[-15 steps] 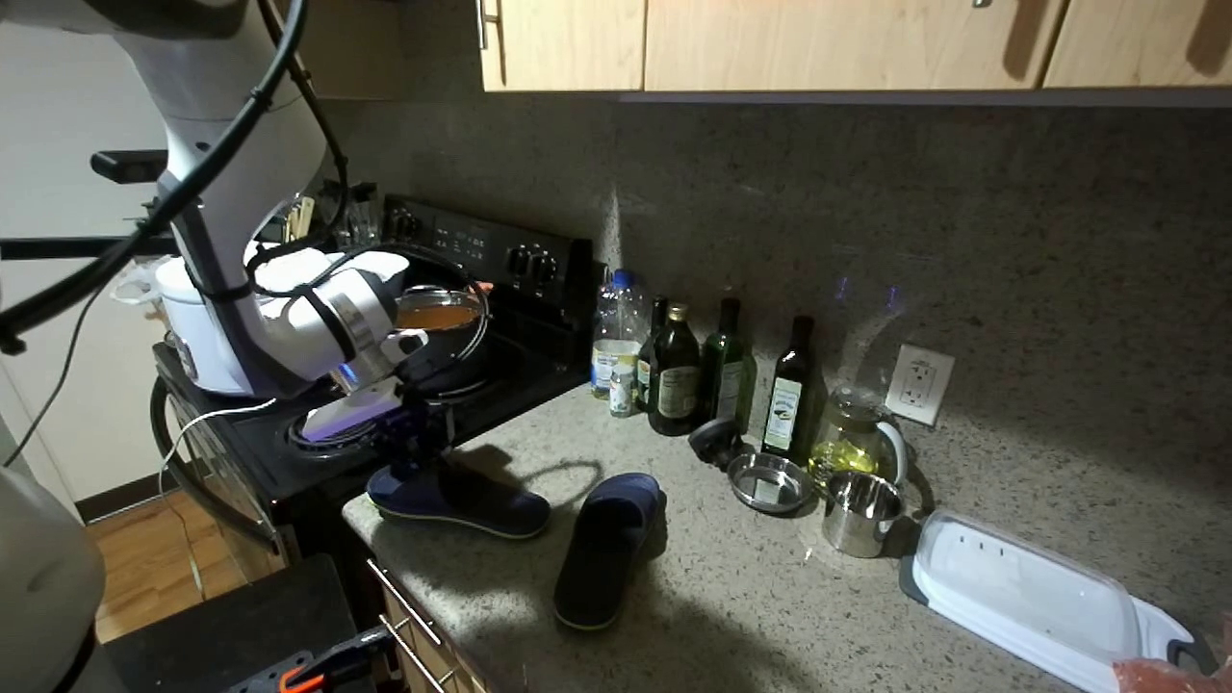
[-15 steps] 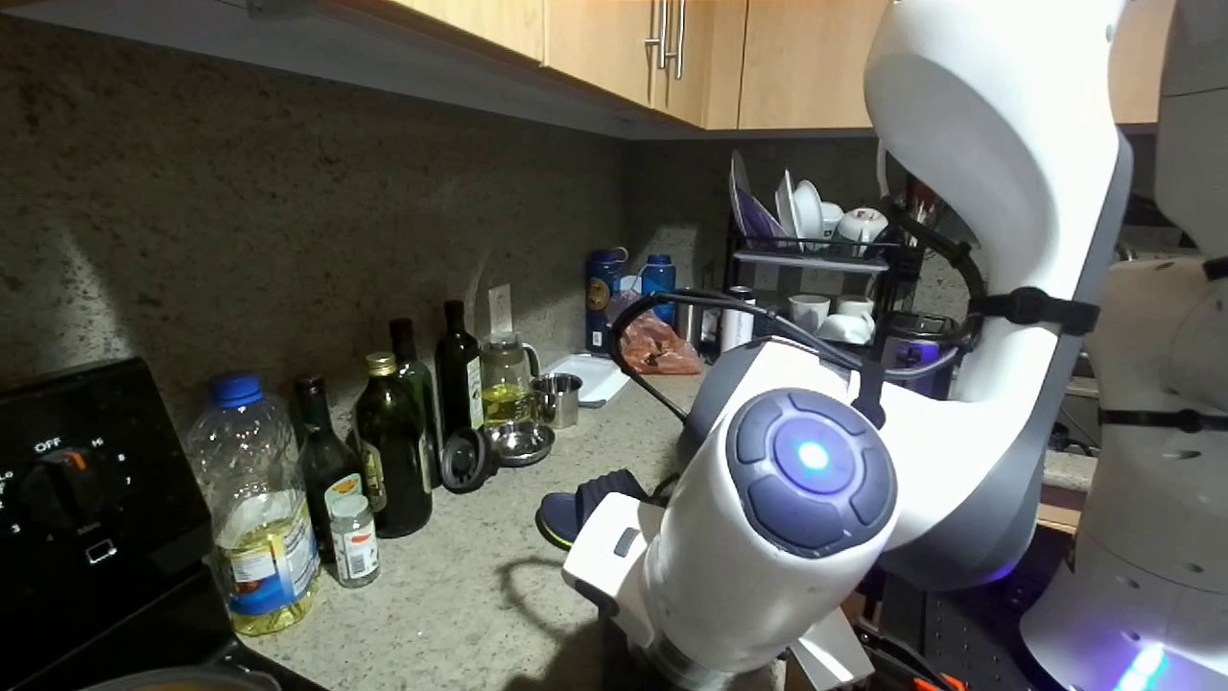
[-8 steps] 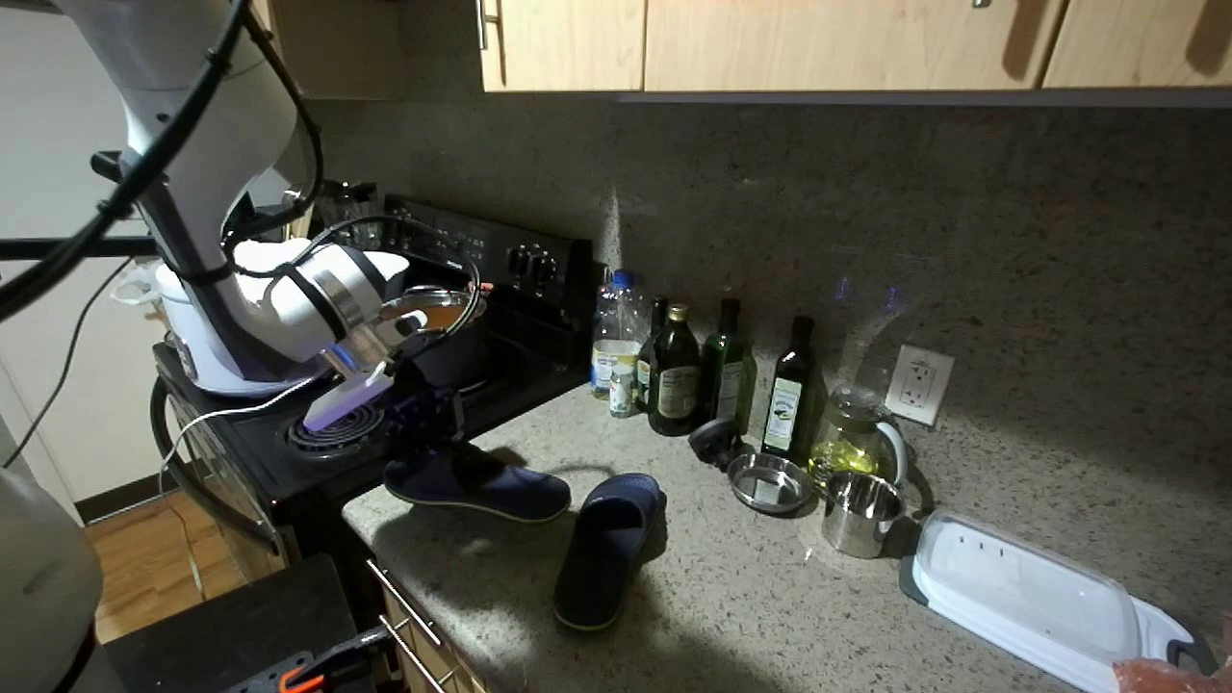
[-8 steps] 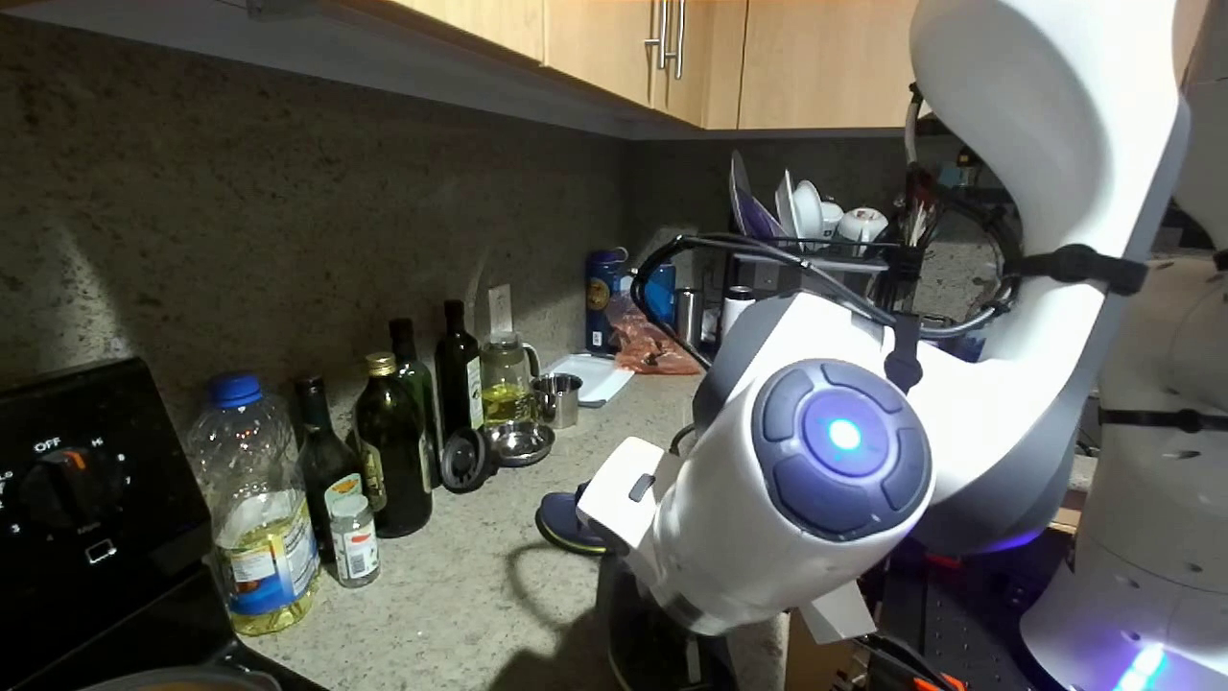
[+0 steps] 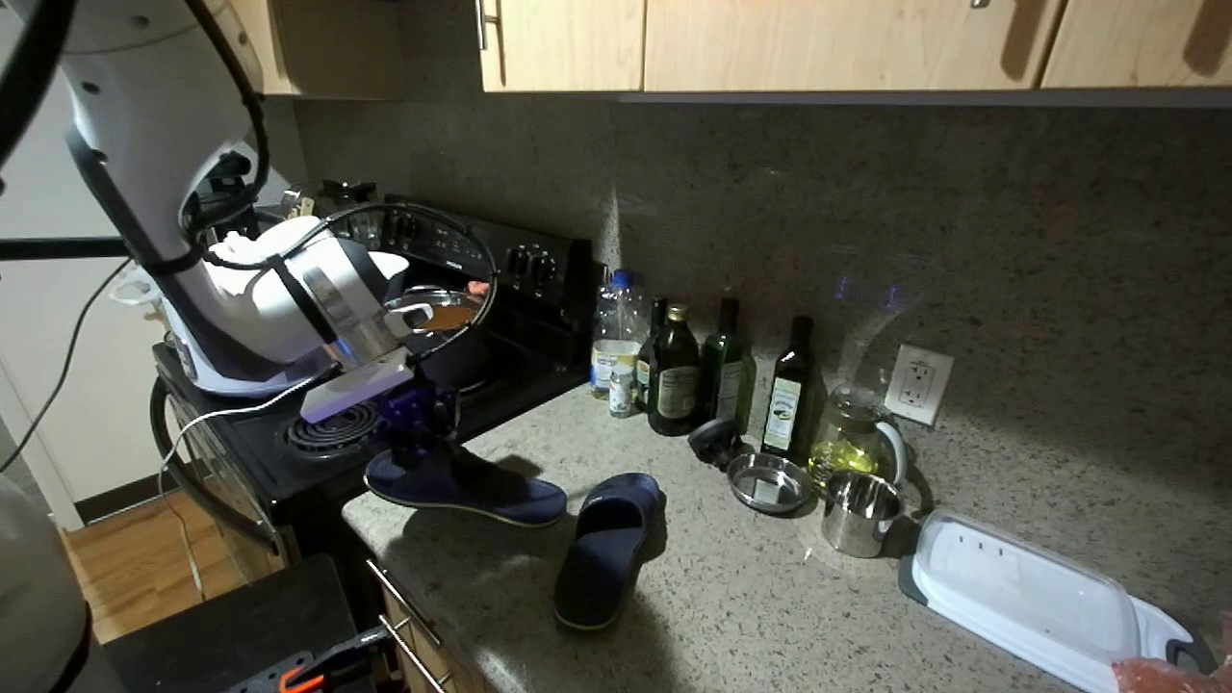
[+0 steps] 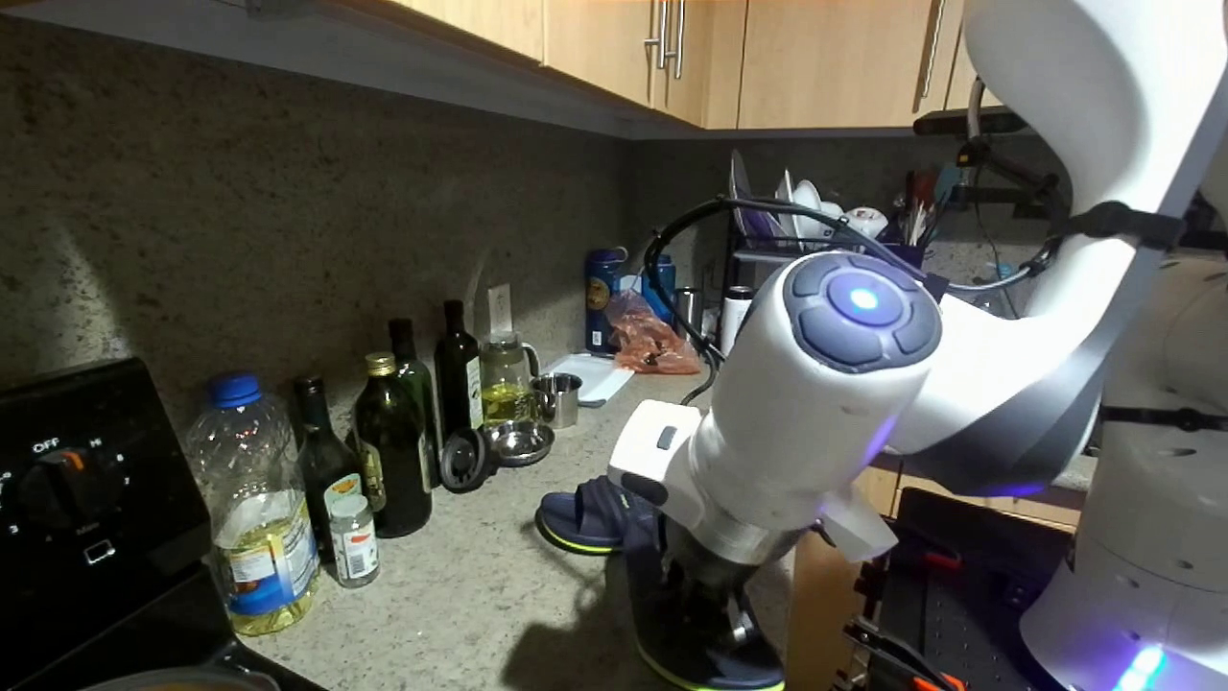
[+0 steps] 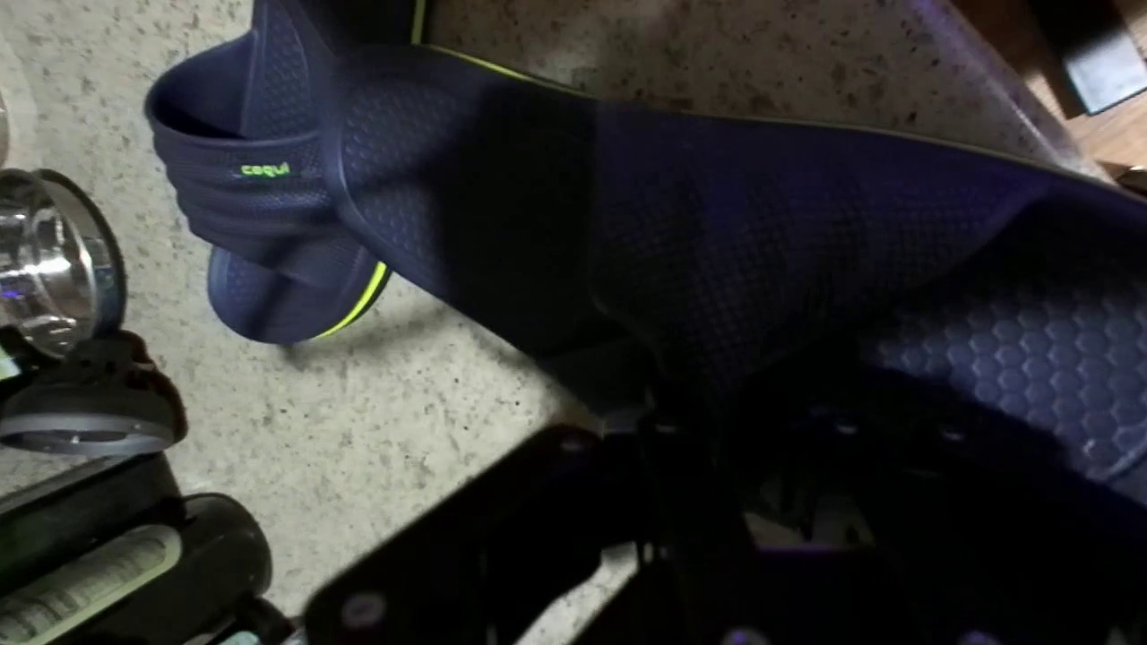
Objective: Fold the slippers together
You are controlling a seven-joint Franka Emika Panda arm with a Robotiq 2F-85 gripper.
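Observation:
Both slippers are dark navy. One slipper (image 5: 520,498) is in my gripper (image 5: 416,454) at the counter's stove end, with a shadow under it. The same slipper fills the middle of the wrist view (image 7: 717,206), its heel overlapping the other slipper in that picture. My gripper's dark fingers show at the bottom there (image 7: 757,425); they appear shut on the slipper's band, though the contact is too dark to see fully. The other slipper (image 5: 602,558) lies flat on the counter just beside the held one's heel; its toe shows in an exterior view (image 6: 576,518).
Several oil bottles (image 5: 677,380) stand along the back wall. A steel bowl (image 5: 768,483), a steel cup (image 5: 861,520), a glass jug (image 5: 852,438) and a white lidded container (image 5: 1030,587) are to their right. The black stove (image 5: 520,361) adjoins the counter (image 5: 760,606).
The held slipper and gripper shift up and toward the other slipper, then slightly back toward the stove. The arm's wrist tilts in an exterior view. The other slipper stays put.

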